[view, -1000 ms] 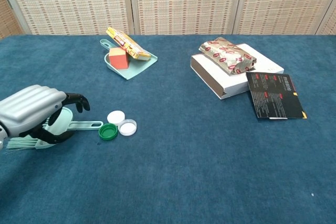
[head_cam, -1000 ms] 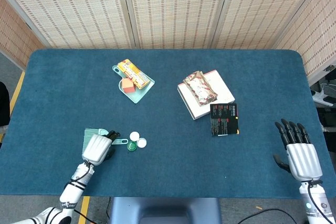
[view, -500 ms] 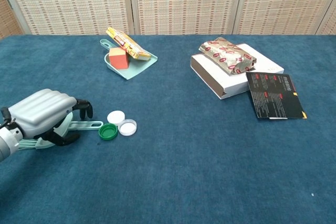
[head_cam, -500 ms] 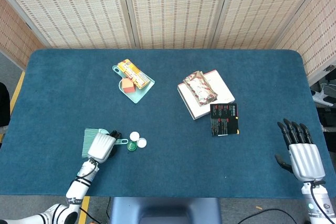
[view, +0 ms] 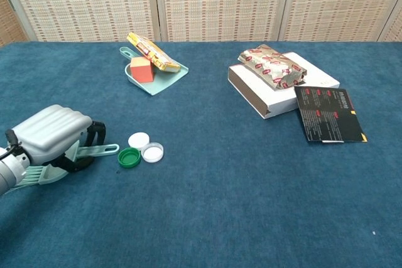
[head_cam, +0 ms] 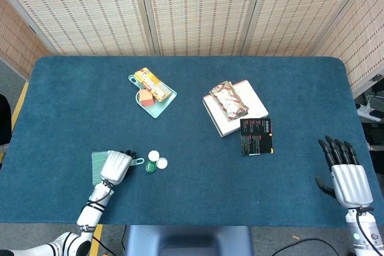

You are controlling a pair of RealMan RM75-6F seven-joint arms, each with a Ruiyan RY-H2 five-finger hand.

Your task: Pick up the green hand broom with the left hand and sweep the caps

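Head view: left hand (head_cam: 117, 166) sits near the front-left edge of the blue tabletop (head_cam: 198, 208), fingers curled over the green hand broom (head_cam: 99, 165); bristles stick out to its left, handle end points right at the caps (head_cam: 155, 161), three of them in a tight cluster just beside the handle tip. Right hand (head_cam: 347, 175) is at the front right, fingers straight and apart, holding nothing. Chest view: left hand (view: 53, 135) wraps the broom (view: 75, 157) at its neck, so the grasp looks made, but whether the broom is off the tabletop cannot be told. Caps (view: 139, 149) look unswept: one green, two white. Judged: pickup about done, sweeping all left.
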